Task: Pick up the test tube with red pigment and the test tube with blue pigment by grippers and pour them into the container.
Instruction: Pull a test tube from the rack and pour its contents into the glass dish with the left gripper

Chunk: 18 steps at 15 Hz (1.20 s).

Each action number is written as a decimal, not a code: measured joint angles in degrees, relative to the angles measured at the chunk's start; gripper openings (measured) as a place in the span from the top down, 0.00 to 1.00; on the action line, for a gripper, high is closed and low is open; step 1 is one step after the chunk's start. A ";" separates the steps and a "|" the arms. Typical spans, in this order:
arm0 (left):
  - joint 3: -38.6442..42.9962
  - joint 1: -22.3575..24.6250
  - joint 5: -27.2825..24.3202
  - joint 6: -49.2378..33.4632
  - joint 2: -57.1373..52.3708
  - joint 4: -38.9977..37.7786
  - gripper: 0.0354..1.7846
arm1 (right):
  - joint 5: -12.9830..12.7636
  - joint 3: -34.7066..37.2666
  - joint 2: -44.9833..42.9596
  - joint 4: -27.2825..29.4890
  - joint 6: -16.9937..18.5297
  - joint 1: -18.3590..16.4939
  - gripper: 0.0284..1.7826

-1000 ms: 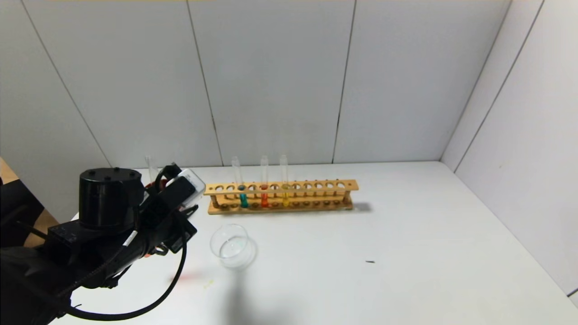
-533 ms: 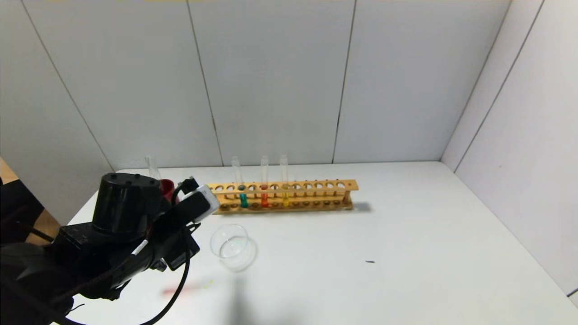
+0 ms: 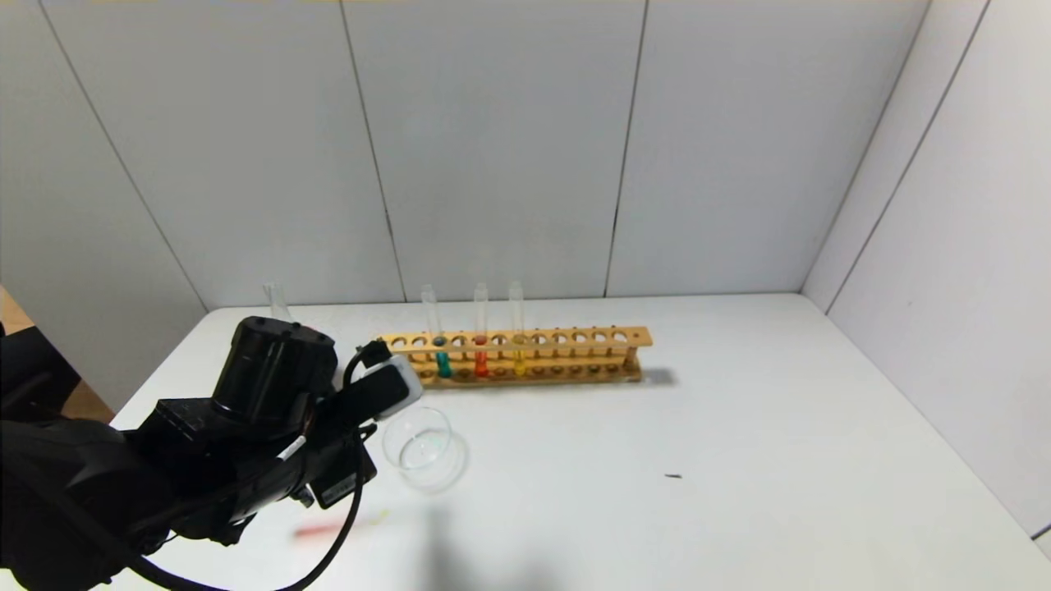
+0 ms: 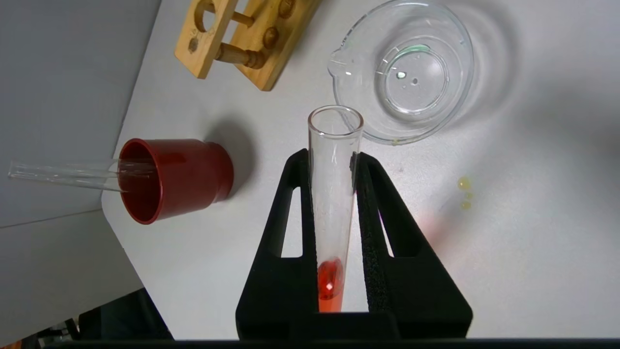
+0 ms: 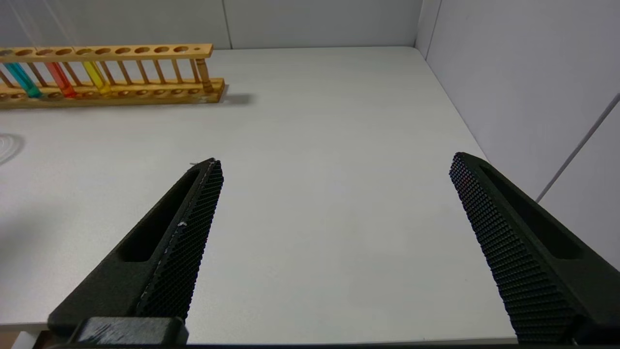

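Note:
My left gripper (image 4: pixel 332 162) is shut on the test tube with red pigment (image 4: pixel 334 194). The salmon-red liquid (image 4: pixel 330 286) sits at the tube's round end, near my palm. The open mouth points toward the container (image 4: pixel 402 72), a clear glass dish, and stops just short of its rim. In the head view the left gripper (image 3: pixel 386 392) is just left of the dish (image 3: pixel 423 450), and the held tube is hidden. The test tube with blue pigment (image 3: pixel 442 361) stands in the wooden rack (image 3: pixel 575 338). My right gripper (image 5: pixel 334 165) is open and empty over the table's near right.
The rack also holds an orange-red tube (image 3: pixel 480 361) and a yellow tube (image 3: pixel 518 361). A dark red cup (image 4: pixel 174 177) with an empty glass tube (image 4: pixel 63 172) stands near the table's left edge. Yellow droplets (image 4: pixel 464 183) and a pink smear (image 3: pixel 316 532) mark the table.
My left arm has moved right toward the dish with the red tube in its grip, and it now hides the red cup in the head view. The rack and dish have not moved.

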 joint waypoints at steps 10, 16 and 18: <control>-11.08 0.24 0.88 0.90 7.08 12.62 0.84 | 0.00 0.00 0.00 -0.02 0.00 0.00 0.04; -14.21 -0.07 3.28 2.04 8.53 18.69 0.84 | -0.02 0.00 0.00 -0.02 0.00 0.00 0.04; -16.86 -0.46 4.52 2.06 8.77 22.83 0.84 | -0.02 0.00 0.00 -0.02 0.00 0.00 0.04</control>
